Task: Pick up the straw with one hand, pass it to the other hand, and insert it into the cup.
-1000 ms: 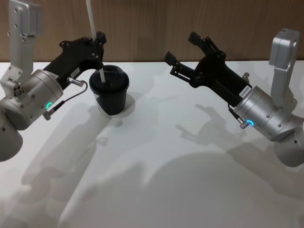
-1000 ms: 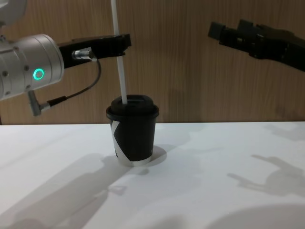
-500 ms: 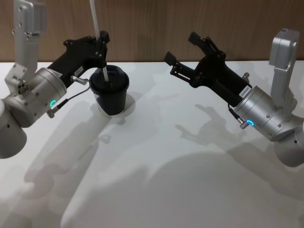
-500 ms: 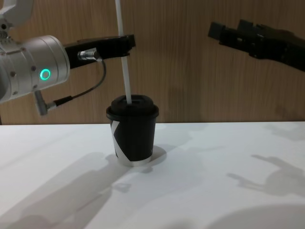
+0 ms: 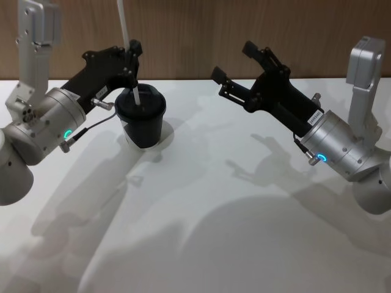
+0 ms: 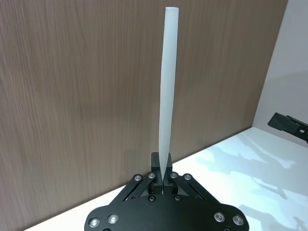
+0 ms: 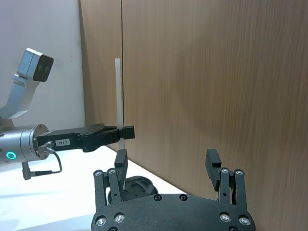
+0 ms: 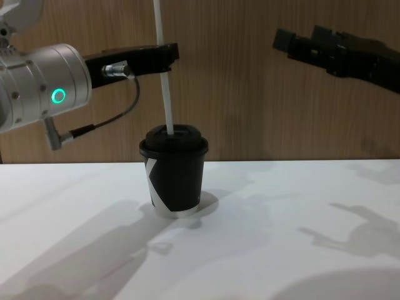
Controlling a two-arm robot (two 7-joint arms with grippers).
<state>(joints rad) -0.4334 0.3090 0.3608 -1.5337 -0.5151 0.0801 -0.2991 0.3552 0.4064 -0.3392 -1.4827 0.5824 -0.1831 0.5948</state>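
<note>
The left tool [image 8: 167, 54] is clenched on the straw [image 8: 164, 69], its two black fingertips [image 6: 162, 168] pressed together around the white tube a little above the cup [image 8: 174, 172]. In the left wrist view the straw rises straight out of the pinch, against the wood-panelled wall [image 6: 82, 96]. In the chest view the straw leans slightly, its upper part running out of the top of the picture and its lower end meeting the middle of the cup's black domed lid [image 8: 174, 139]; whether it has gone through the lid cannot be told. The head view shows the same: the left tool [image 5: 130, 50] hangs just over the cup [image 5: 141, 116], the straw [image 5: 125, 24] passing between its fingers down to the lid. Behind the tool runs the left arm's silver cylinder with a green glowing ring [image 8: 58, 96] and a dark cable [image 8: 106, 122] looping beneath it. The cup stands upright on the white bench [image 5: 201, 220], towards the robot's left and near the wall, a white angular mark [image 8: 152, 178] low on its side. The right tool [image 5: 234, 66] hangs released in the air well apart from the cup, off to the robot's right, its black fingers [image 7: 213, 161] spread wide with nothing between them.
</note>
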